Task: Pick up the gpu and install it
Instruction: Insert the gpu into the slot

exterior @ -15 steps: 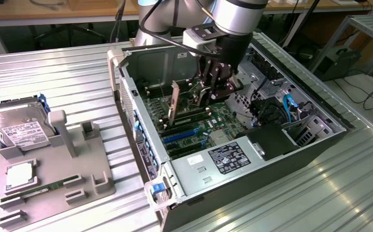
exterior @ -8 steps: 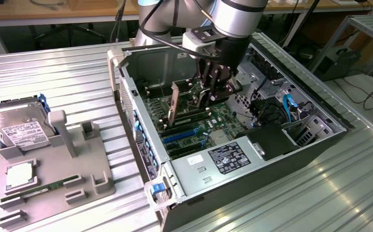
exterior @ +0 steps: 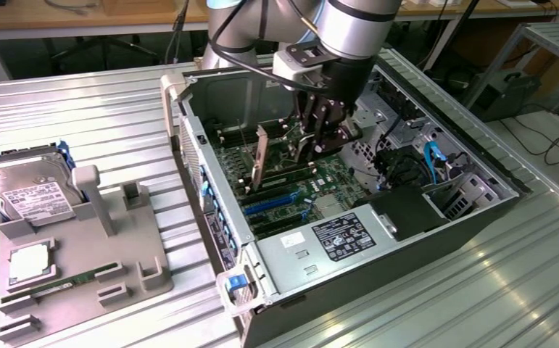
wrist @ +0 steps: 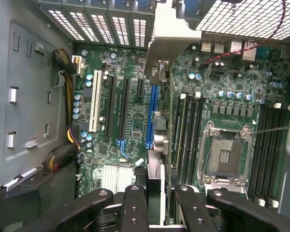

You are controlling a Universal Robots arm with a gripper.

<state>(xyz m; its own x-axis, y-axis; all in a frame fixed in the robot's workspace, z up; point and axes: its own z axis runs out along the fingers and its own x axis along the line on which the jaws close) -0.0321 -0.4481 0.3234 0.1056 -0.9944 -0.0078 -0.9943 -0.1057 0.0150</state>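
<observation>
Gripper fingers are clamping the gpu edge-on, and you are holding it inside the computer case, over the blue slot. You are mid-installation; seating needs exact alignment, judging by this.

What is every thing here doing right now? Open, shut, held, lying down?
gpu: held edge-on, standing inside the case over the motherboard.
gripper: fingers shut on the gpu.
computer case: lying on its side, open.
CPU socket: empty.
hard drive: resting in the grey holder.
</observation>
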